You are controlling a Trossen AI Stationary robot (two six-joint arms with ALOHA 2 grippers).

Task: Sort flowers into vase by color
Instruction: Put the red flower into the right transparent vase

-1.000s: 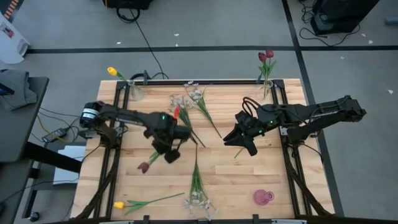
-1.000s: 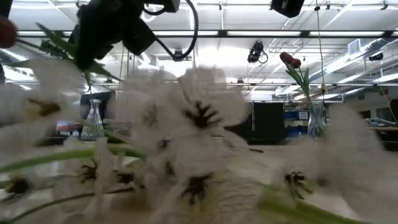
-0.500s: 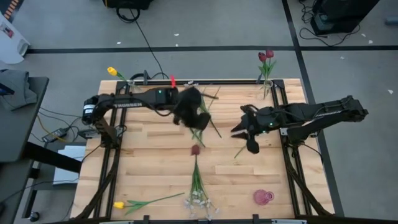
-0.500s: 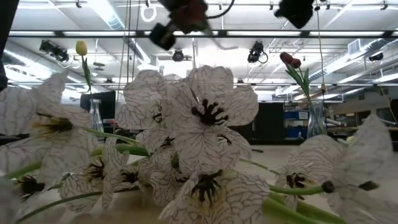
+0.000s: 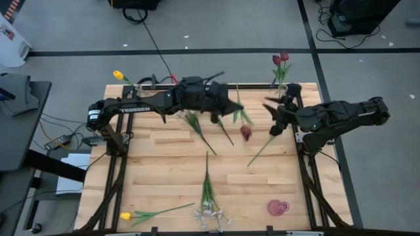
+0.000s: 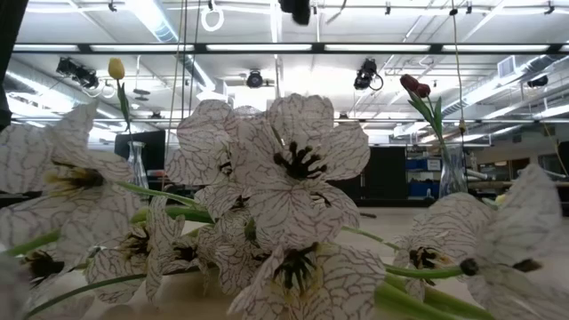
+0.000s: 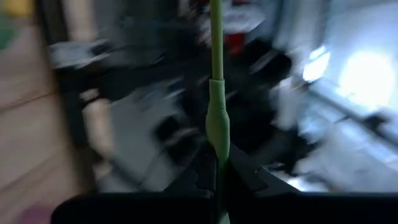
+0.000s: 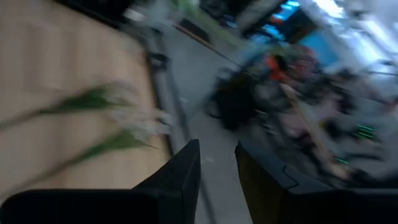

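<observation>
From above, the left tool (image 5: pixel 220 108) carries a dark red tulip (image 5: pixel 245 133) hanging just beyond it over the wooden table (image 5: pixel 164 177), its wrist view alone showing fingers (image 7: pixel 245 174) clamped on the green stem (image 7: pixel 217 112), while the right tool (image 8: pixel 216 163), slightly parted, holds nothing.

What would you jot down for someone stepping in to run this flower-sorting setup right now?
Left tool: shut on a dark red tulip, carrying it across the far side of the table.
Right tool: near the far right corner, holding nothing.
Done: a yellow tulip stands in the far left vase; red tulips stand in the far right vase.
Left: the carried tulip, a yellow tulip and a white spray at the near edge, stems mid-table, and a pink vase.
</observation>
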